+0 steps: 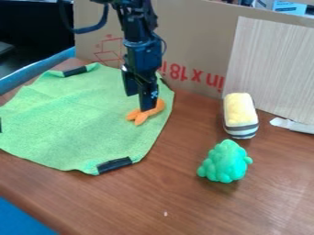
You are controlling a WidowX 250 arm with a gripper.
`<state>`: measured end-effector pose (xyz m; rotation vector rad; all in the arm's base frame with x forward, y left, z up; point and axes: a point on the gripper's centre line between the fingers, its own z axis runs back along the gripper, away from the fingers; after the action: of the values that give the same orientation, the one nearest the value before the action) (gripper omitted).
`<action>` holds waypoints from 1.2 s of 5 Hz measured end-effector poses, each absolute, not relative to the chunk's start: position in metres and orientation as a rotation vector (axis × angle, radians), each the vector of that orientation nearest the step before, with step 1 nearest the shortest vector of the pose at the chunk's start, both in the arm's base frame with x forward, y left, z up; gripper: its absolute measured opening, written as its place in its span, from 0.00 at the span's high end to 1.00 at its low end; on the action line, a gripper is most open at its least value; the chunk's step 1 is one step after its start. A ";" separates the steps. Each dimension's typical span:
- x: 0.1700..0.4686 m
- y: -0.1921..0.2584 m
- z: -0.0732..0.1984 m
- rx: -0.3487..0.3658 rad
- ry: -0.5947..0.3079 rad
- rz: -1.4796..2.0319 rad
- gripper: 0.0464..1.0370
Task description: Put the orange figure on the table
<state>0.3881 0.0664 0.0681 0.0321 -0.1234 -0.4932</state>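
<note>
On flat green cloth [73, 110], a forked orange figure [140, 117] may skid if the open, black two-finger gripper [139, 102] closes off-centre.

Orange figure [138, 118], on the right part of the green cloth [80, 114]: partly hidden by the gripper [140, 102]; contact between them indeterminate. Arm [142, 48], above cloth: cut off by top edge. Cloth and the black strip [1, 125] at its left end: cut off by left edge. White strip [294, 125], well right of cloth: cut off by right edge. Pale speck [165, 214], nearer the camera than cloth: too small to identify.
</note>
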 end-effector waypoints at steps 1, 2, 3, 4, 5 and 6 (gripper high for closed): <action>0.393 0.065 0.061 0.027 -0.110 -0.470 0.09; 0.392 0.065 0.049 0.018 -0.086 -0.442 0.36; 0.393 0.066 0.046 0.024 -0.090 -0.413 0.67; 0.392 0.067 0.043 0.030 -0.090 -0.411 0.79; 0.387 0.064 0.043 0.012 -0.087 -0.423 0.81; 0.379 0.059 0.047 -0.020 -0.080 -0.451 0.82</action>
<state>0.3788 0.0590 0.0475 -0.0200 -0.0797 -0.4513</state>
